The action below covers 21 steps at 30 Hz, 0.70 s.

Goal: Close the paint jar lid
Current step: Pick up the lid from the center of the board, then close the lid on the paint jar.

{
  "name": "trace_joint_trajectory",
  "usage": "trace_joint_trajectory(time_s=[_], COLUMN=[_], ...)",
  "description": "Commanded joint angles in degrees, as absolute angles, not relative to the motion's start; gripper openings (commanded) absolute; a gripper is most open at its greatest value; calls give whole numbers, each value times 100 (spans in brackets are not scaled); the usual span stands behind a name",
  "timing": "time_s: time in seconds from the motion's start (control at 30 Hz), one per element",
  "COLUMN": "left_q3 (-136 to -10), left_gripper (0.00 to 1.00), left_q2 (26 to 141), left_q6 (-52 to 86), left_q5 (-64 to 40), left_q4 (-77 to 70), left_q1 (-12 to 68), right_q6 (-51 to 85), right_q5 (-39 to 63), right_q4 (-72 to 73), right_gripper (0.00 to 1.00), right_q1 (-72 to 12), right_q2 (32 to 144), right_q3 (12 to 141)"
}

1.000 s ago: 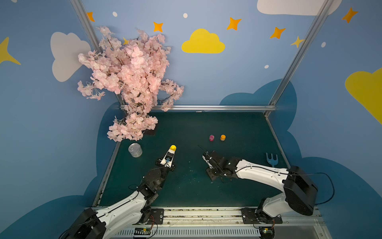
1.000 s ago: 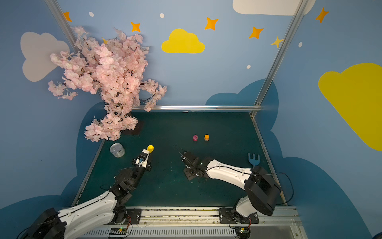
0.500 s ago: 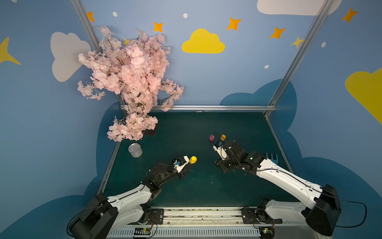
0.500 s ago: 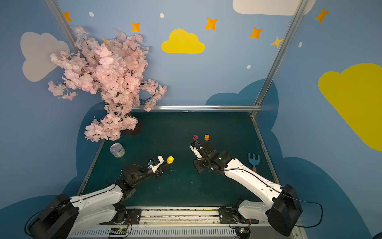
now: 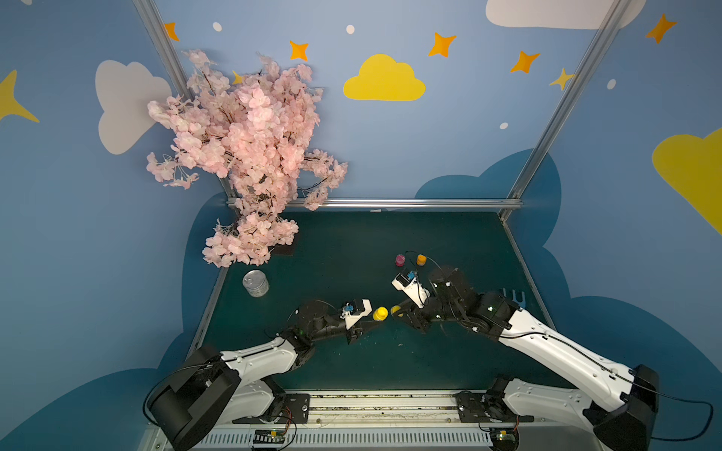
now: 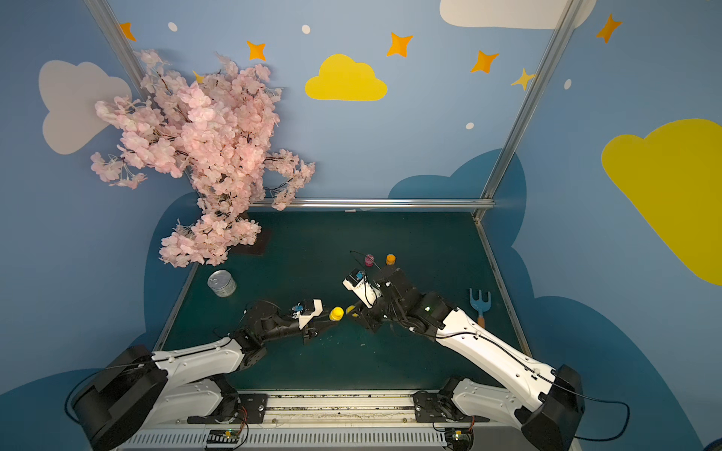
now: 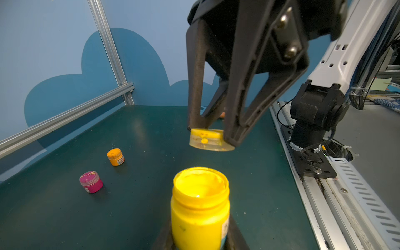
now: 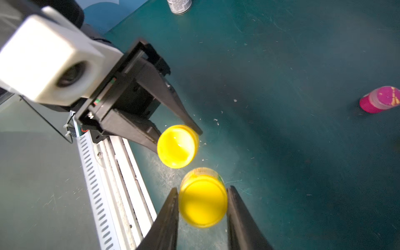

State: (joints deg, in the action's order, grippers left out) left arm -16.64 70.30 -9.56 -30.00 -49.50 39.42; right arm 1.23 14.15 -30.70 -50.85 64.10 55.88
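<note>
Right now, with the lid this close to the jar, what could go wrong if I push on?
Spill: the yellow jar in the left gripper is open, nearly brim-full and looks tipped toward the lid; a bump could slop paint.
Crooked seating: the lid in the right gripper hangs tilted, apart from the mouth.
Slip: only fingertips pinch the lid's rim.

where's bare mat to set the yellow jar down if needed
Bare mat runs along the back rail, between the tree base and the magenta jar; also the near-middle strip by the front rail. Crowded: the centre, where the left tool with the yellow jar faces the right tool with the lid.
</note>
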Motion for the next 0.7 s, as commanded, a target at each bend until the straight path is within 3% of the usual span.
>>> trace_joint_trajectory(time_s=[0.0,0.67], left_q3=[-1757,-1717], left_gripper=[28,28], left_q2=[7128,6932], left_q6=[-857,-940], left_q5=[-2965,-2874], left_q4=[-5081,-4957], left_q1=[3970,3977], right_q6=[-57,61], right_q5=[1380,1052], right_q4=[-3049,-2351], right_gripper=[28,28], right_q1=[-5301,-5527], right_q2=[6592,6896], right_q3=[5898,5759])
